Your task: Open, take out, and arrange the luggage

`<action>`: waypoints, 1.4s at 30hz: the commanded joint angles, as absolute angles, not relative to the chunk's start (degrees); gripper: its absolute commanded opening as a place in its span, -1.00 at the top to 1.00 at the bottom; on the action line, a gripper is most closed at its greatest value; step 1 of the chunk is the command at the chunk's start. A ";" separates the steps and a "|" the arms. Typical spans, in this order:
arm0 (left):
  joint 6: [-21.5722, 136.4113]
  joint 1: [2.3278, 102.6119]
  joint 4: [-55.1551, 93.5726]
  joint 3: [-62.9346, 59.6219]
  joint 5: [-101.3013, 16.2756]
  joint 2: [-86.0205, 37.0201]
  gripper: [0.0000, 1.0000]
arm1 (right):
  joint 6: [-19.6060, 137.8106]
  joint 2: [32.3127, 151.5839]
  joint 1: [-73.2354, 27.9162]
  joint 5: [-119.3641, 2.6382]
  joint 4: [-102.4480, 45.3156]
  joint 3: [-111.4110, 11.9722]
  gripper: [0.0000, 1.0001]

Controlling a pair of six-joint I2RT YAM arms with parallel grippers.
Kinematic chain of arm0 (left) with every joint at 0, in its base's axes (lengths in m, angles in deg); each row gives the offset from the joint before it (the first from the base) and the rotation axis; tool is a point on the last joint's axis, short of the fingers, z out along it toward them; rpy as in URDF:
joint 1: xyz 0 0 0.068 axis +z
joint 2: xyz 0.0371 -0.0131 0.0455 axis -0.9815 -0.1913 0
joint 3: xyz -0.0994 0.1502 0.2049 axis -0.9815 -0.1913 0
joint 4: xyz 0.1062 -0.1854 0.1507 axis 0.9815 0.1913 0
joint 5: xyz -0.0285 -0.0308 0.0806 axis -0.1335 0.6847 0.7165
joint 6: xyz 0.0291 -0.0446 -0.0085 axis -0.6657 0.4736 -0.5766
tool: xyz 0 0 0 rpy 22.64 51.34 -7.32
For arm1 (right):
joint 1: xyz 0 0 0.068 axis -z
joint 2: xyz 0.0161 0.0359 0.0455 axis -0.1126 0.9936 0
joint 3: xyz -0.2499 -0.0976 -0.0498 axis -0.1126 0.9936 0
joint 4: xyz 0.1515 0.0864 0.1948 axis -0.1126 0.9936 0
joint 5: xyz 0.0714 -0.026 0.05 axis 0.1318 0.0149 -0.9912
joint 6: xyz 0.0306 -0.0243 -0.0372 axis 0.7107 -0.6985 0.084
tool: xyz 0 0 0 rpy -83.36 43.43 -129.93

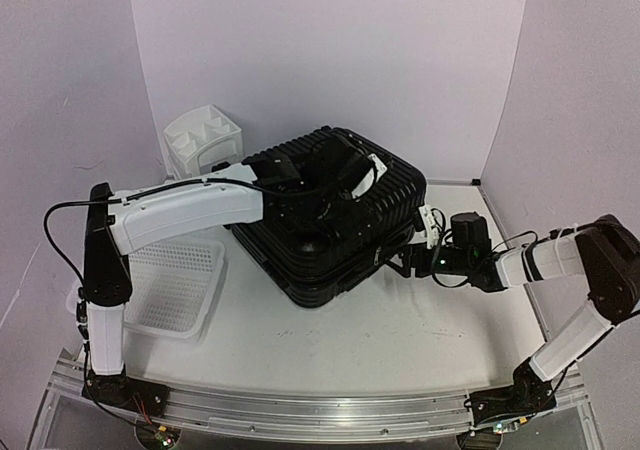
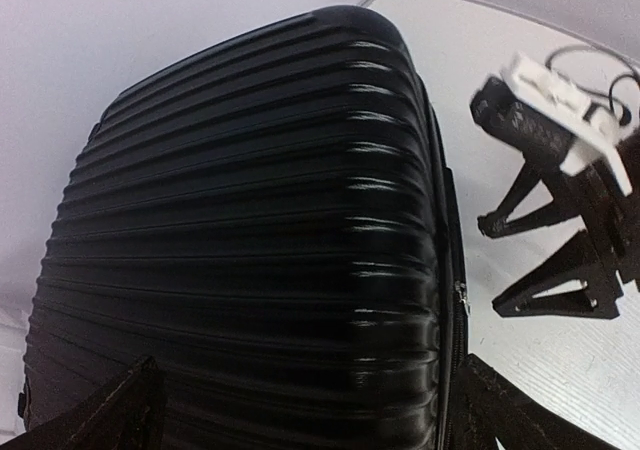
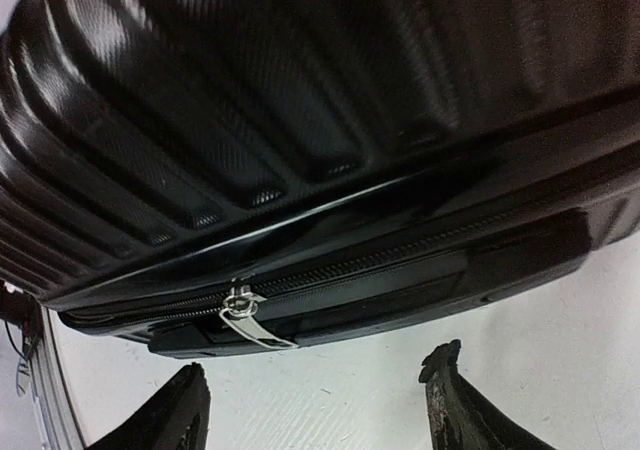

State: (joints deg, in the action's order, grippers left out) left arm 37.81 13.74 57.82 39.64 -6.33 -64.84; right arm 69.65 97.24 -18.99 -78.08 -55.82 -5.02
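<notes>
The luggage [image 1: 330, 220], a large black ribbed hard-shell suitcase, lies flat mid-table. My left gripper [image 1: 345, 185] hovers over its top, open wide. In the left wrist view the ribbed luggage shell [image 2: 260, 220] fills the space between the fingertips [image 2: 110, 410]. My right gripper [image 1: 408, 260] sits low at the luggage's right side, open and holding nothing. In the right wrist view the silver zipper pull [image 3: 250, 320] hangs from the luggage's side seam [image 3: 400, 255], just beyond my open right gripper [image 3: 315, 410]. The right gripper [image 2: 500, 265] also shows in the left wrist view.
A white mesh basket [image 1: 175, 285] lies left of the luggage, under the left arm. A small white drawer unit [image 1: 203, 140] stands at the back left. Purple walls close in the table behind and at both sides.
</notes>
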 commanded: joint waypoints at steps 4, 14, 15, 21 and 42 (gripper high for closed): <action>42.87 14.62 60.51 37.89 -7.49 -62.08 -0.98 | 60.54 103.77 -21.84 -78.35 -66.19 -8.92 -0.28; 43.28 14.55 60.92 39.53 -4.86 -63.63 -0.95 | 59.17 110.04 -30.83 -57.87 -85.66 -3.90 -0.22; 43.28 14.55 60.90 39.55 -4.92 -63.50 -0.94 | 58.28 110.35 -32.15 -55.19 -88.85 -2.79 -0.21; 43.30 14.55 60.91 38.73 -4.78 -62.34 -0.92 | 56.27 110.30 -34.49 -44.54 -91.32 -1.69 0.04; 42.90 14.59 61.57 38.63 -3.91 -62.02 -0.96 | 55.37 114.93 -34.58 -42.52 -91.44 -7.01 0.40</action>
State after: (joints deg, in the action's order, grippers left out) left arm 42.90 14.63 61.23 37.39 -5.67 -63.79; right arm 56.06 114.94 -34.50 -45.68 -87.90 -4.32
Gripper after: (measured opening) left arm 0.975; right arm 0.390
